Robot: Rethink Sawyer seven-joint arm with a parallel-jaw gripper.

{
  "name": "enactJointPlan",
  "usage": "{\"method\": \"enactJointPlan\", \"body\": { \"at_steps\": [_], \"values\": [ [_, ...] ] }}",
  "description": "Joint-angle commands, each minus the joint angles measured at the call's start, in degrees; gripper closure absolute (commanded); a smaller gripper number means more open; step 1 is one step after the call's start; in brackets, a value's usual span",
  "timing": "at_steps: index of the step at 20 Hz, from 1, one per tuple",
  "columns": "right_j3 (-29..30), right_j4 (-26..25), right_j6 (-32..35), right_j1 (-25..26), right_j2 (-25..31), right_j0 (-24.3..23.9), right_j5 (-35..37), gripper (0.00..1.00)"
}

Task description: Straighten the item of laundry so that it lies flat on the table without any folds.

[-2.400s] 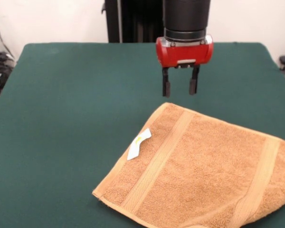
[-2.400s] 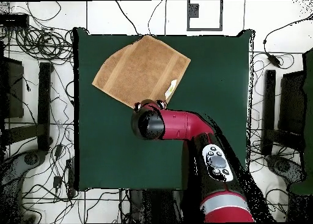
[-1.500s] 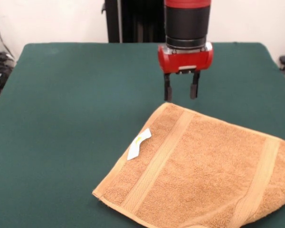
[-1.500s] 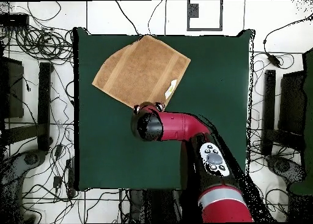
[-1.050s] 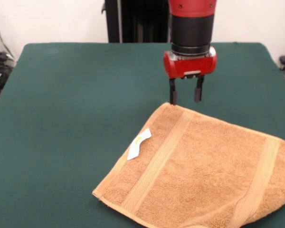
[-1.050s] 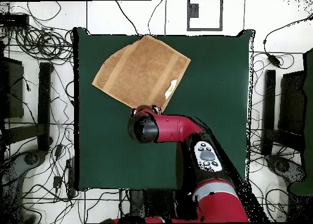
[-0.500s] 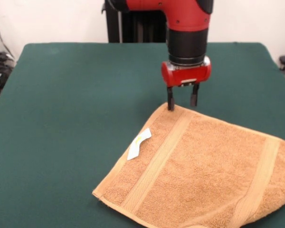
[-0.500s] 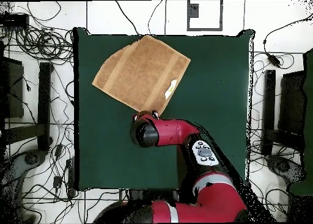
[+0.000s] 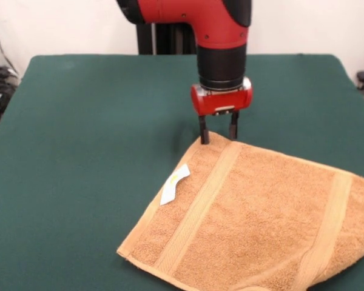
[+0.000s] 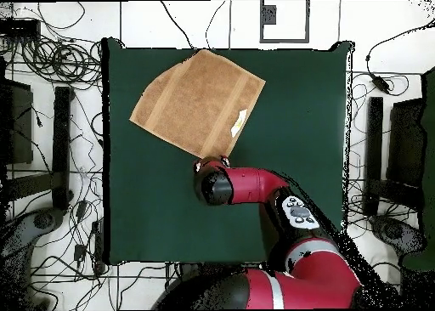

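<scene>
The golden-tan towel [image 9: 261, 218] lies spread on the dark green table [image 9: 97, 121], turned diagonally, with its white tag [image 9: 175, 184] on top near the left edge. It runs off the picture's right and bottom edges. My gripper [image 9: 218, 134] points straight down, open, its fingertips [image 9: 202, 137] at the towel's far corner, one on each side of the tip. In the overhead view the towel [image 10: 197, 104] sits at the table's [image 10: 289, 155] upper left, one corner cut off as if folded, and the gripper [image 10: 211, 162] is at its lowest corner.
The red and black arm [image 9: 218, 42] comes down over the table's middle. Cables and equipment [image 10: 51, 112] surround the table on the floor. The towel's upper edge lies close to the table's edge [image 10: 208, 49] in the overhead view.
The gripper has come down from above the table to the towel's far corner and shifted slightly back toward me. The towel and its tag have shifted a little left.
</scene>
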Motion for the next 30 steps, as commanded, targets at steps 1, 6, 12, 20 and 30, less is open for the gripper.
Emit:
{"method": "enactJointPlan", "body": {
  "at_steps": [1,6,12,20,30],
  "values": [
    [-1.58,-4.71,1.04,5.44,3.79,-3.59,-0.18,0.0],
    [-2.4,-6.68,1.42,6.95,4.25,-4.67,-1.24,0.0],
    [-3.5,-7.89,3.49,8.49,4.06,-3.89,-4.11,0.0],
    [-2.9,-8.24,5.38,8.59,3.89,-3.62,-6.71,1.0],
    [-3.44,-5.87,8.16,9.17,0.61,-0.8,-7.33,1.0]
  ]
}}
